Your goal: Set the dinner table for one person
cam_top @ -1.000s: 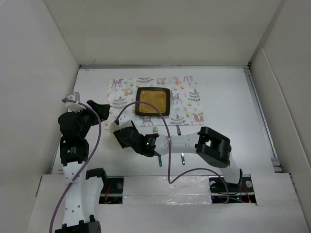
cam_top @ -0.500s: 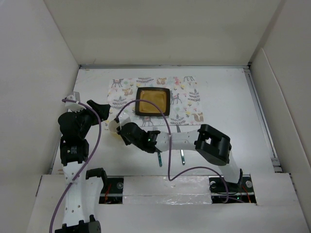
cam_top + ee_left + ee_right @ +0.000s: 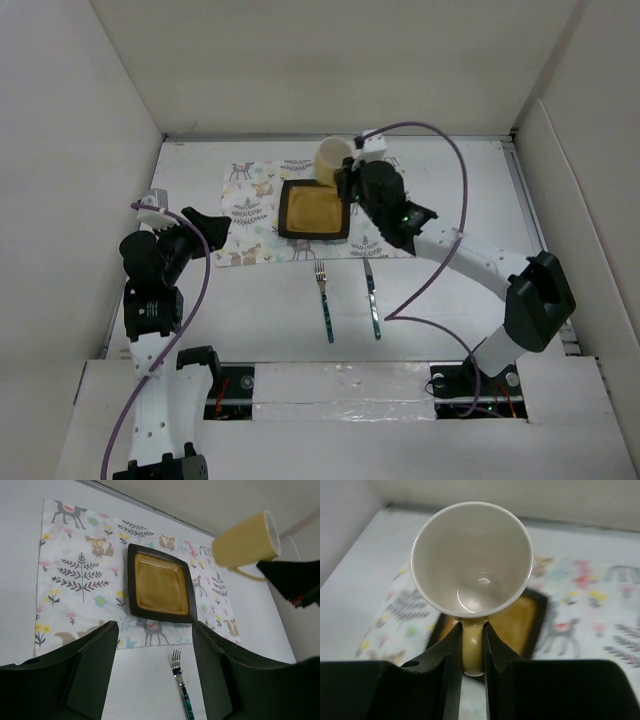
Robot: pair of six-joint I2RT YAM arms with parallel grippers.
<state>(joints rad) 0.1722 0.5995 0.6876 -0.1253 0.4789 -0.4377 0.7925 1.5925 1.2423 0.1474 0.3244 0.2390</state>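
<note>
My right gripper [image 3: 345,180] [image 3: 471,645] is shut on the handle of a yellow mug [image 3: 332,158] [image 3: 471,560] and holds it in the air above the far right part of the square brown plate [image 3: 314,210] [image 3: 160,586] [image 3: 520,617]. The mug also shows in the left wrist view [image 3: 246,539]. The plate lies on the deer-print mat [image 3: 250,205] [image 3: 75,580] on the white dinner table [image 3: 460,200]. A fork [image 3: 325,305] [image 3: 181,690] and a knife [image 3: 372,300] lie near of the mat. My left gripper [image 3: 205,225] [image 3: 155,680] is open and empty at the left.
White panels [image 3: 80,150] wall the table on the left, far and right sides. A purple cable [image 3: 440,250] arcs over the right arm above the table's right half.
My right arm has swung from the near left of the mat up to the far side, carrying the yellow mug above the plate. The left arm has barely moved.
</note>
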